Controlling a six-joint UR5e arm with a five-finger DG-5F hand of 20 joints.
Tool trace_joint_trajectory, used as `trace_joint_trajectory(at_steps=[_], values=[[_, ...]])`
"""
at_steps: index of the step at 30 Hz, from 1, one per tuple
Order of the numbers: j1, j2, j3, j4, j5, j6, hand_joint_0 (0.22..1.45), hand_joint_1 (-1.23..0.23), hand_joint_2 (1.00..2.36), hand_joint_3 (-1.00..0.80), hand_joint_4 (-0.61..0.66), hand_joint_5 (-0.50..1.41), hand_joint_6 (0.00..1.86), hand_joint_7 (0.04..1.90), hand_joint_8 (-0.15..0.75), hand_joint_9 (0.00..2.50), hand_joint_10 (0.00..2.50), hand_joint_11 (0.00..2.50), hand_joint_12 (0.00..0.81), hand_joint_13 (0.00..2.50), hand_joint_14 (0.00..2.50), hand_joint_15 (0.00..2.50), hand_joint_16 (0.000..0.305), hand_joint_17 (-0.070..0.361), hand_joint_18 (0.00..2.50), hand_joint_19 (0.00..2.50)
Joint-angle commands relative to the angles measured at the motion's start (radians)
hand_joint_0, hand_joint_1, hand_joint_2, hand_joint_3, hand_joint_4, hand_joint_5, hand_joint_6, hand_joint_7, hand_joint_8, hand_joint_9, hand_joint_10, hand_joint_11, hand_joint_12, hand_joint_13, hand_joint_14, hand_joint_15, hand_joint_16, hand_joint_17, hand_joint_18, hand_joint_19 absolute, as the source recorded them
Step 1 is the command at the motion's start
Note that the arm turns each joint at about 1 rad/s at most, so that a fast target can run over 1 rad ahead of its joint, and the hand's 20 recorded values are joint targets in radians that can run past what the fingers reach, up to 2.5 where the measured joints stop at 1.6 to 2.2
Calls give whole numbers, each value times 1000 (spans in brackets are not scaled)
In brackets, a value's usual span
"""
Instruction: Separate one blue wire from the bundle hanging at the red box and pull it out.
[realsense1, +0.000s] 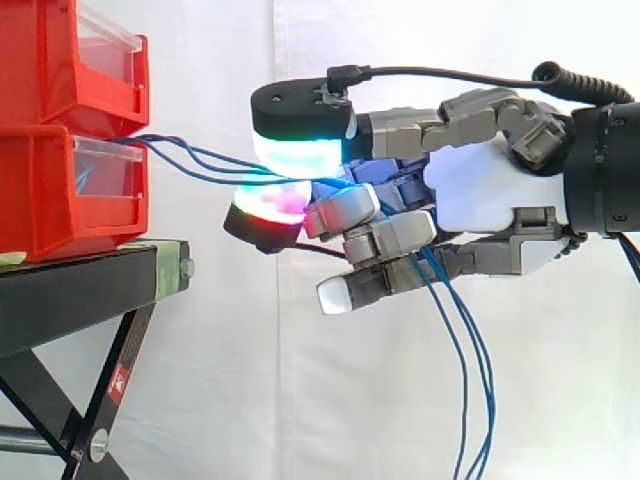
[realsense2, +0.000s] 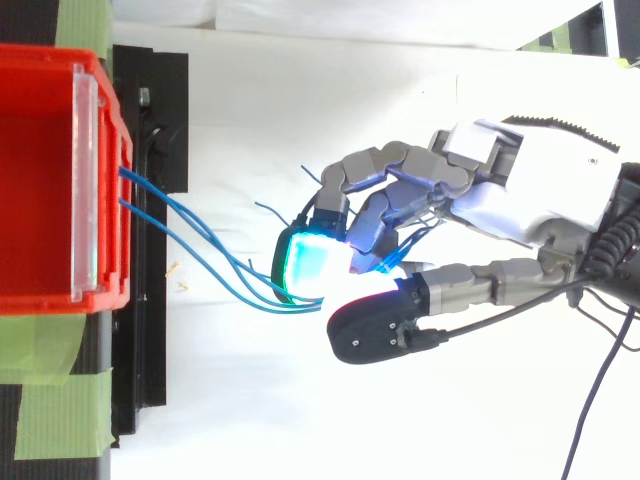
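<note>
Where the hand (realsense1: 480, 190) sits: right of the bins, level with the lower one and well apart from them, its arm coming in from the right edge.
Fingers: clenched in a pinch, an upper pad (realsense1: 297, 152) glowing white, cyan and green pressed down toward a lower pad (realsense1: 268, 208) glowing red and magenta; the other fingers are curled in below the palm.
Wires (realsense1: 195, 155): thin blue strands leave the front of the lower bin at its top edge, run right in a shallow sag and close together between the pads.
Count in the pinch: cannot tell how many strands are caught.
Wire tails (realsense1: 470, 400): past the pinch the strands go through the curled fingers and hang down under the hand to the bottom edge.
Wires from above (realsense2: 200, 235): they fan out from the bin's right-hand front and curve to the glowing pads; a few short loose ends stick up just left of the fingers.
Bins: upper bin (realsense1: 60, 60) stacked on lower bin (realsense1: 50, 190), both red with clear front panels, at the left.
Stand (realsense1: 80, 290): black, under the bins, its legs crossing below.
Tape (realsense2: 50, 400): green strips on the stand beside the bin.
Curtain (realsense1: 200, 380): white, behind everything.
</note>
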Motion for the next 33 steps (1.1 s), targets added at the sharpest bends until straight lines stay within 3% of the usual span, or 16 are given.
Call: trace_joint_trajectory(at_steps=[1, 15, 33], values=[[0, 0, 0, 0, 1, 0, 627, -807, 1019, -243, 231, -241, 811, 1040, 324, 688, 668, 1657, 338, 771, 1105, 1613, 36, 82, 630, 868], [0, 0, 0, 0, -2, -14, 570, -729, 1016, -296, 230, -234, 800, 1051, 336, 712, 645, 1637, 348, 761, 1164, 1593, 38, 86, 636, 886], [2, 0, 0, -3, 1, -17, 548, -743, 1008, -412, 237, -233, 796, 1046, 341, 714, 651, 1637, 358, 753, 1228, 1566, 40, 91, 646, 898]])
